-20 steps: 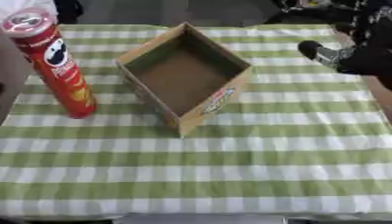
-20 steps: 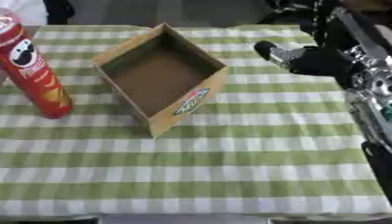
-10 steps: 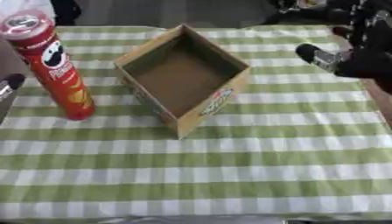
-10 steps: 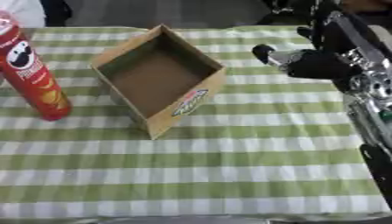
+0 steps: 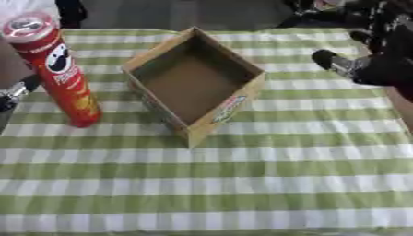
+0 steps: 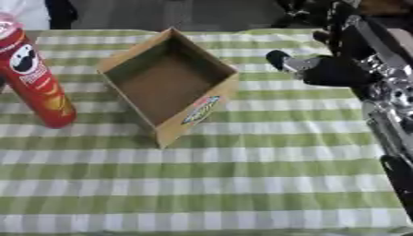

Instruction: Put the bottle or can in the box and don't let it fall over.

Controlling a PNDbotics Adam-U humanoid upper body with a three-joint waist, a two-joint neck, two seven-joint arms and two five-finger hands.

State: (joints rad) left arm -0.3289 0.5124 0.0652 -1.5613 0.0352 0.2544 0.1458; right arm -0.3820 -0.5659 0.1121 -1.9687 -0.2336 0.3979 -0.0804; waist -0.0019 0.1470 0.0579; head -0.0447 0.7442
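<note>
A tall red chip can [image 5: 61, 73] with a clear lid stands upright on the left of the green checked tablecloth. To its right an open, empty cardboard box [image 5: 193, 85] sits at an angle, one corner pointing at me. My left hand [image 5: 14, 93] just shows at the left edge, close beside the can's lower half; too little of it shows to read its fingers. My right hand [image 6: 322, 69] hovers right of the box, apart from it, fingers relaxed and holding nothing, one fingertip [image 6: 279, 58] pointing at the box.
My right forearm [image 6: 387, 101] runs down the right edge. Dark shapes stand beyond the table's far edge [image 5: 242, 30]. Bare checked cloth [image 5: 242, 184] fills the near half of the table.
My left hand has come into view at the left edge beside the can. My right hand has barely shifted. Can and box have not moved.
</note>
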